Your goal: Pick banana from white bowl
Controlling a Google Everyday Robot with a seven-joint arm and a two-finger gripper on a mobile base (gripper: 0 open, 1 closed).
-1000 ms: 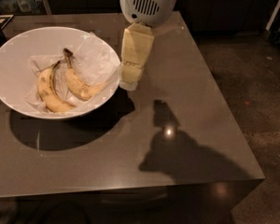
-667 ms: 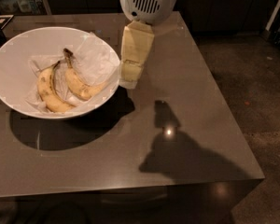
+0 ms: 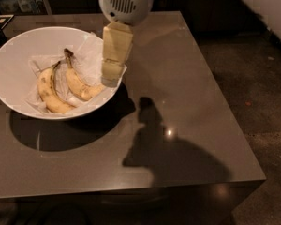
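Observation:
The white bowl point(image 3: 18, 55) sits on the left of the table, lined with crumpled white paper. Two bananas lie in it. The banana point(image 3: 79, 84), slimmer with a long dark brown stem pointing away, lies right of centre. A thicker, speckled banana point(image 3: 48, 93) lies to its left. My gripper point(image 3: 111, 75) hangs from the white wrist housing point(image 3: 126, 3). It sits over the bowl's right inner edge, just right of the banana's near end. I see nothing held in it.
The bowl stands on a dark brown glossy table point(image 3: 178, 78). The table's right edge and near edge drop to a dark speckled floor point(image 3: 253, 88). My arm's shadow point(image 3: 164, 149) falls on the table at the near right.
My gripper has moved left, from just outside the bowl's right rim to over its inner edge, closer to the banana. The bananas have not moved.

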